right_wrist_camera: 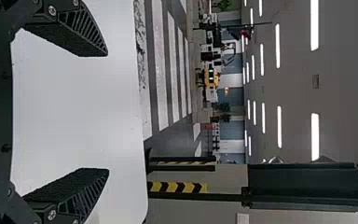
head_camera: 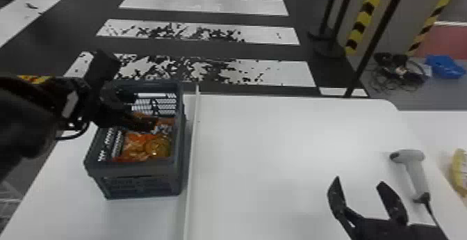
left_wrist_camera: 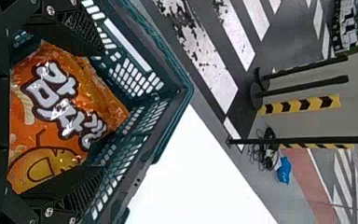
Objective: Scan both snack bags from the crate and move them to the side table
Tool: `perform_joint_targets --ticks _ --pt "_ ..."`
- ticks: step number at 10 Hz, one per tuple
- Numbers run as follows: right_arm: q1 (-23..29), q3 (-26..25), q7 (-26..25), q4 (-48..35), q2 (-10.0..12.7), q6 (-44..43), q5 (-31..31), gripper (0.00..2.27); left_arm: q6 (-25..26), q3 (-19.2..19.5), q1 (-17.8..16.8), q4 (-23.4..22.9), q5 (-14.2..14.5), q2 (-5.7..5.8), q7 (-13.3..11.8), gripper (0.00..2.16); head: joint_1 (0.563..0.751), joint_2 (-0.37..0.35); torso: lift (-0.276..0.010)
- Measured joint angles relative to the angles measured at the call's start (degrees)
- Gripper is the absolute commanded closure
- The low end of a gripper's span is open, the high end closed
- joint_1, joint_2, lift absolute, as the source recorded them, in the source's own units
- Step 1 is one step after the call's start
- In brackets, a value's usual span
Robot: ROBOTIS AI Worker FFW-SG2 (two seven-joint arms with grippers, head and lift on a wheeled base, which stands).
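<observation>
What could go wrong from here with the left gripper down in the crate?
The left gripper's open fingers flank the orange snack bag close to the crate's slatted walls, so one might catch a wall while closing or lifting. The bag's wrapper looks creased and soft, so a shallow pinch could slip. The scanner lies beside the open right gripper; a careless swing might knock it.

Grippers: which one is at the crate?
The left gripper, its open fingers at an orange snack bag in the crate; the right gripper is over the white table.
</observation>
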Motion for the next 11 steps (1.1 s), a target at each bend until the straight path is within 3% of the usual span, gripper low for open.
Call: perform_joint_targets --ticks 4,11 --pt "-0.2 -0.1 0.4 0.1 -0.1 0.6 -0.4 0.12 4.4 -4.8 -2.7 2.6 -6.0 -1.5 -6.6 0.14 0.695 -0.072 -0.099" --pt "-1.1 0.0 0.6 0.8 -0.2 1.5 -0.7 0.12 6.2 -10.1 -4.9 7.4 -14.4 -2.9 -11.7 0.14 0.695 -0.061 -0.099"
